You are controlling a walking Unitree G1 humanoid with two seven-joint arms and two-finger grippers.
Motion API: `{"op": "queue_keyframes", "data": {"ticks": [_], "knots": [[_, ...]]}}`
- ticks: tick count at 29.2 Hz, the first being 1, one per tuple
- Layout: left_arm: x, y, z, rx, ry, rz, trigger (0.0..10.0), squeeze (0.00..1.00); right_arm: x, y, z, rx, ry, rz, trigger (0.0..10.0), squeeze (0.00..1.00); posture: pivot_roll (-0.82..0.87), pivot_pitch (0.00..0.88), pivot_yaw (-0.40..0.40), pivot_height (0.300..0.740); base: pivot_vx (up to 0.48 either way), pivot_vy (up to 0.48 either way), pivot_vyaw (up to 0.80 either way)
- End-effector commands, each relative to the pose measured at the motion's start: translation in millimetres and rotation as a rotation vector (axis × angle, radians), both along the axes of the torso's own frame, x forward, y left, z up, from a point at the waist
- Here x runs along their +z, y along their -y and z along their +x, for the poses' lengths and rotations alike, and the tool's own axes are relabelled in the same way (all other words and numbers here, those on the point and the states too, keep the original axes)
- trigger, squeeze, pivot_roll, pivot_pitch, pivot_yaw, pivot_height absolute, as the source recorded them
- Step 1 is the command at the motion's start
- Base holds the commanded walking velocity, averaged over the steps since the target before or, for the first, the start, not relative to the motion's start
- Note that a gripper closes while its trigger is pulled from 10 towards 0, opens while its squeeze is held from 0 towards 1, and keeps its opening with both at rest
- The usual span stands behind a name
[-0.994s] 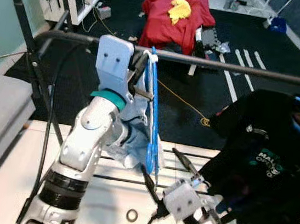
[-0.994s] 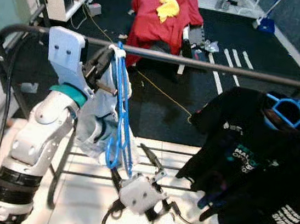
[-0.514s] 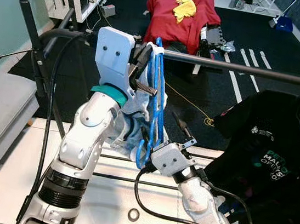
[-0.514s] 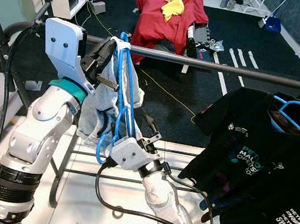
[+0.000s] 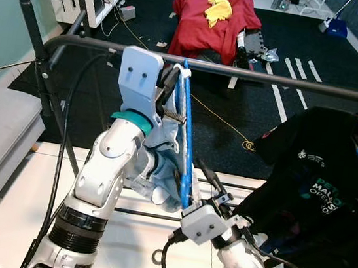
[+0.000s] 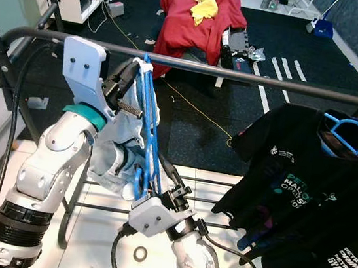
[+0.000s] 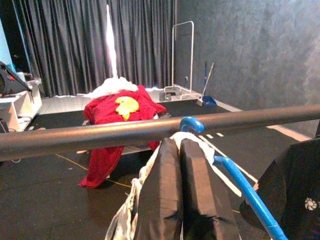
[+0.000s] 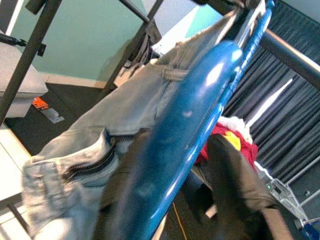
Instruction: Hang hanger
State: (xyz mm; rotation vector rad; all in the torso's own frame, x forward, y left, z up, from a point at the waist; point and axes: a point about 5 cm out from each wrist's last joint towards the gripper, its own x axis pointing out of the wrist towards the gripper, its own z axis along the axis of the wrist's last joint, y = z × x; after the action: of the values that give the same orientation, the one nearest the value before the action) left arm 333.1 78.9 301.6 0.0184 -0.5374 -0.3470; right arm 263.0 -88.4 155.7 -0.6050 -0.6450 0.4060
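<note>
Camera set-up: head stereo pair, two wrist cameras.
Head pair looks forward and down from above the rail; left wrist faces it closely; right wrist sits tight against the blue hanger. All share the hanger.
</note>
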Motion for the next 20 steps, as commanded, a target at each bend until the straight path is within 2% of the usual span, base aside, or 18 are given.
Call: {"op": "queue_keyframes", "data": {"ticks": [1,13,18,19,20], "knots": [[2.9,4.6,-2.5,-0.022,0.034,0.004,0.0,0.00,-5.4,2.6,-4.6,-0.016,-0.011,0.006,0.0,0.00,-0.16,0.146,0.082,0.740,0.000,0.000,0.00],[3.8,3.1,-1.6,-0.020,0.040,0.003,0.0,0.00,4.7,6.3,1.6,-0.042,0.010,0.008,0.0,0.00,-0.15,0.143,0.079,0.740,0.000,0.000,0.00],[1.6,0.2,-0.8,0.002,0.036,0.003,0.0,0.00,16.9,7.7,1.8,-0.034,0.054,-0.017,0.0,0.00,-0.15,0.147,0.073,0.740,0.000,0.000,0.00],[-2.1,0.1,1.4,0.017,0.017,0.014,10.0,0.00,26.1,8.2,1.6,-0.034,0.081,-0.014,0.0,0.00,-0.16,0.149,0.071,0.740,0.000,0.000,0.00],[-7.0,0.2,3.6,0.031,-0.003,0.029,10.0,0.00,36.2,8.7,0.9,-0.032,0.107,-0.006,0.0,0.00,-0.16,0.152,0.070,0.740,0.000,0.000,0.00]]}}
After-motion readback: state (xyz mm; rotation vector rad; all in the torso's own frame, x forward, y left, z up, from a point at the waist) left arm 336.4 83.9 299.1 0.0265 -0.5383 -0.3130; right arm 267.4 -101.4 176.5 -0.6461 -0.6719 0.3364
